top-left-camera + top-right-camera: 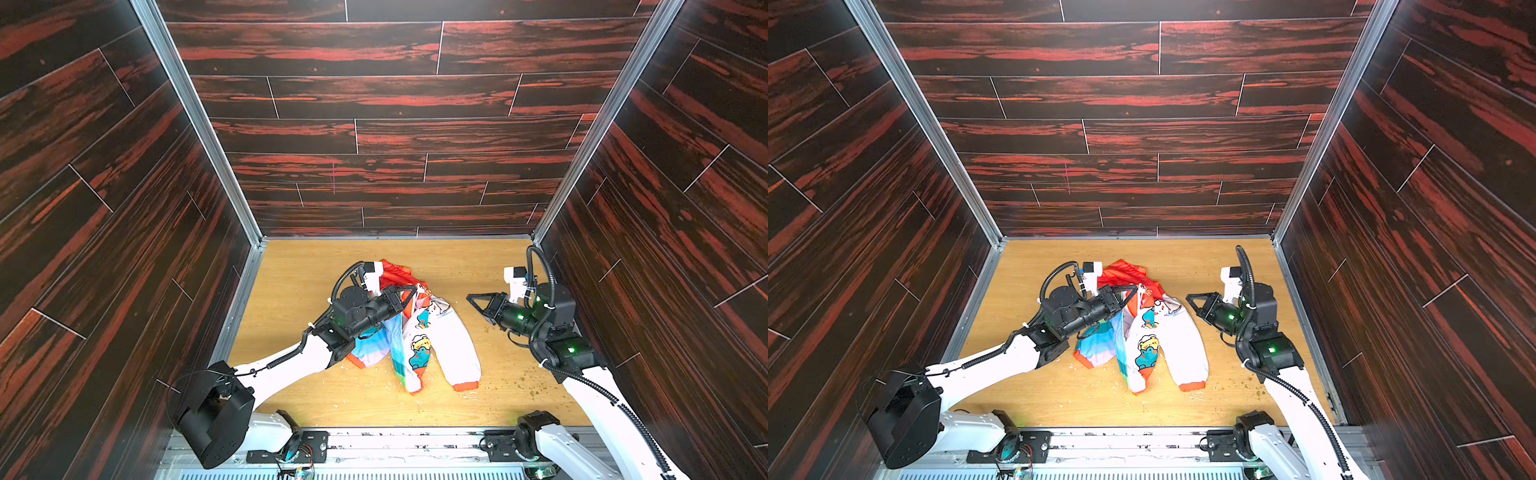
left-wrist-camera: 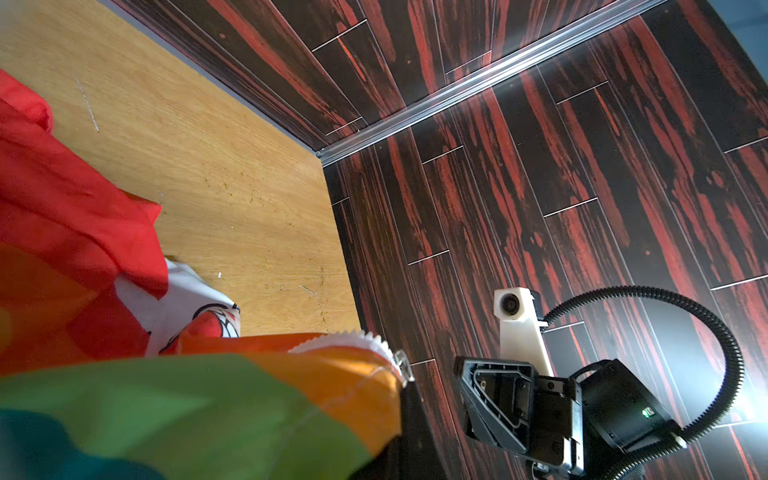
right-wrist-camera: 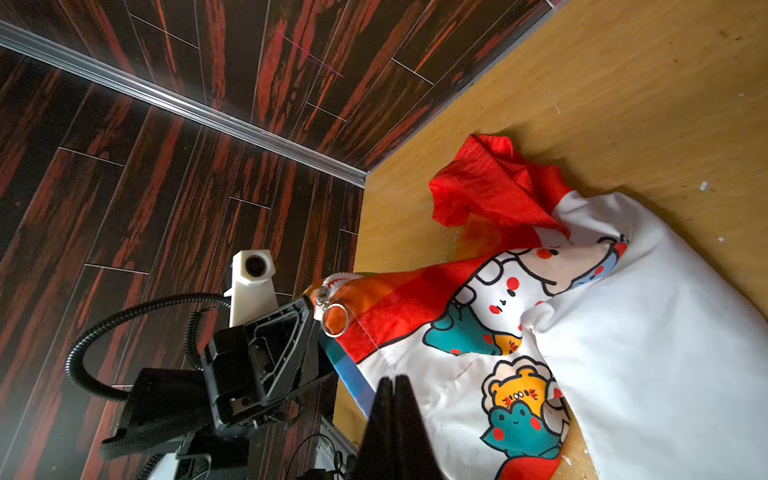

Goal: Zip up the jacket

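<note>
Right wrist view: left end effector (image 3: 309,309) pinches the jacket (image 3: 519,291) beside its zip pull (image 3: 335,320), likely tensioning it; right end effector (image 3: 394,382) closed, empty.

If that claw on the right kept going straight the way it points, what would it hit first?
Probably the jacket: the right gripper, shut, aims at its white cartoon side. Its height above the cloth is unclear, so it might skim over.

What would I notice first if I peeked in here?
The bright little jacket, rainbow-striped and white with cartoon animals, lies crumpled in the middle of the wooden table. The left gripper pinches its top edge up by the zipper's ring pull, while the right gripper is shut and empty off to the right.
</note>
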`<state>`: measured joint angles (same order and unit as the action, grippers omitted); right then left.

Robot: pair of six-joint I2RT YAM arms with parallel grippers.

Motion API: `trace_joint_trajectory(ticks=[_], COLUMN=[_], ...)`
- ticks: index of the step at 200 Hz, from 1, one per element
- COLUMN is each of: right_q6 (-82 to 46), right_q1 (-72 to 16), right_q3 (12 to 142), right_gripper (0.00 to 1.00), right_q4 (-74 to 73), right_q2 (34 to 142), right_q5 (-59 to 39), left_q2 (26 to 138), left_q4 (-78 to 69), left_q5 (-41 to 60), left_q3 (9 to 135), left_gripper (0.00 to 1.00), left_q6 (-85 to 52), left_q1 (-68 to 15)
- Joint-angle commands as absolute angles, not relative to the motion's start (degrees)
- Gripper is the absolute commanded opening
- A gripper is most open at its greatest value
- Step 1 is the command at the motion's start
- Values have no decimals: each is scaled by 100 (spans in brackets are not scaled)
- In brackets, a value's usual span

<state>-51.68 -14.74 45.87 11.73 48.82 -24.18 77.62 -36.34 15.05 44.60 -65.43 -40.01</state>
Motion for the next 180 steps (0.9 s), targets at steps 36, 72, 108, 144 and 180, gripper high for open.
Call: trace_joint_trajectory(ticks=[36,72,108,144,180], right_q6=[-5644,-6346,-7568,-7786,-8064], right_q1=[-1459,-1462,-1565,-2006,-2309], right_q3=[4485,4149,3597,3695,3744], right_gripper=[0,32,60,56,44], right_q4=[330,-721,-2602,-3065,-3663], right_q2=[4921,5082,5405,5771,6235], right_q5=[-2928,-3420,-3699,-3480,-3357], left_q2=[7720,7708,7834,7998,7988], left_q4=[-4061,-4245,-4739,-5258,-5353], left_q5=[1556,1453,1331,1380,1487], left_q3=[4555,4459,4355,4257,4210], left_gripper=[0,0,0,0,0], left_q6=[-6625,-6701,-6965,-7251,-7284], left_q1=[-3957,-3954,-3954,-3947,-3951])
